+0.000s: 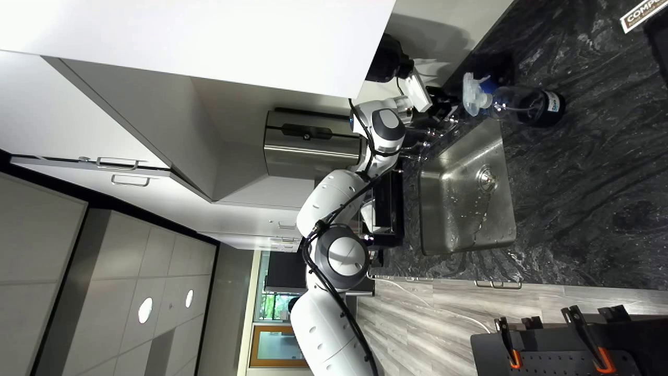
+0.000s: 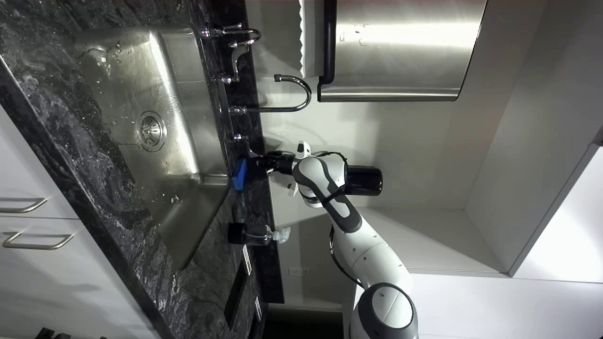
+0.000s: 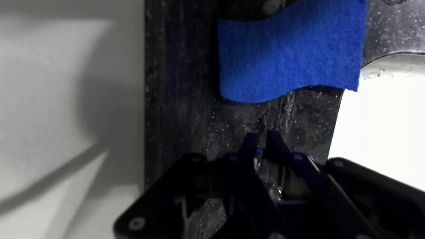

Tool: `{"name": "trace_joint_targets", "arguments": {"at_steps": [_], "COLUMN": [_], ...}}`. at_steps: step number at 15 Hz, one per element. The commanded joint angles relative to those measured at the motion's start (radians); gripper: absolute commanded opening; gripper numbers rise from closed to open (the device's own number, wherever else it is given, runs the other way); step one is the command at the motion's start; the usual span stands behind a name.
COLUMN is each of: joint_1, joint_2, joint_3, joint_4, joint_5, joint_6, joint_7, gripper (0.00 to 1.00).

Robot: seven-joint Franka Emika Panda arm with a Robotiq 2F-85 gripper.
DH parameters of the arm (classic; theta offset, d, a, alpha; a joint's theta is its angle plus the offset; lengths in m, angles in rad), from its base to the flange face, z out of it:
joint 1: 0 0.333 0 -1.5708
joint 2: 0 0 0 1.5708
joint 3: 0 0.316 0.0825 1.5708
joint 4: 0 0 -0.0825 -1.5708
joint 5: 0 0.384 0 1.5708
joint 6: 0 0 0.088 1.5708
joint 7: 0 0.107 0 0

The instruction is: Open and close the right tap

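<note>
The right tap's chrome lever (image 2: 251,149) is at the sink's back edge, beside the tall curved spout (image 2: 304,96) in an exterior view. My black gripper (image 2: 262,162) reaches to the lever's free end; it also shows in an exterior view (image 1: 443,102). In the wrist view the two fingertips (image 3: 262,137) are close together with a narrow gap. The shiny lever (image 3: 257,162) shows between the fingers, so the gripper looks shut on it. The fingers hide most of the lever there. The left tap's lever (image 2: 235,63) stands on the spout's far side.
A blue cloth (image 3: 289,53) lies just beyond the fingertips, by the steel sink (image 1: 459,224). A spray bottle (image 1: 524,104) stands on the dark counter. A small faucet (image 2: 249,35) and a steel towel dispenser (image 2: 400,61) are nearby. The wall (image 3: 66,99) is close.
</note>
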Motion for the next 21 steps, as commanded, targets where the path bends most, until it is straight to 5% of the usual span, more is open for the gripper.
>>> {"name": "trace_joint_targets", "arguments": {"at_steps": [1, 10, 21], "joint_1": [0.022, 0.056, 0.068], "joint_2": [0.01, -0.158, -0.48], "joint_3": [-0.005, 0.002, 0.043], "joint_4": [0.072, -0.099, -0.438], "joint_5": [0.01, 0.03, 0.161], "joint_6": [-0.023, -0.014, -0.177], "joint_7": [-0.01, 0.103, 0.316], "gripper": [0.4, 1.0, 1.0]}}
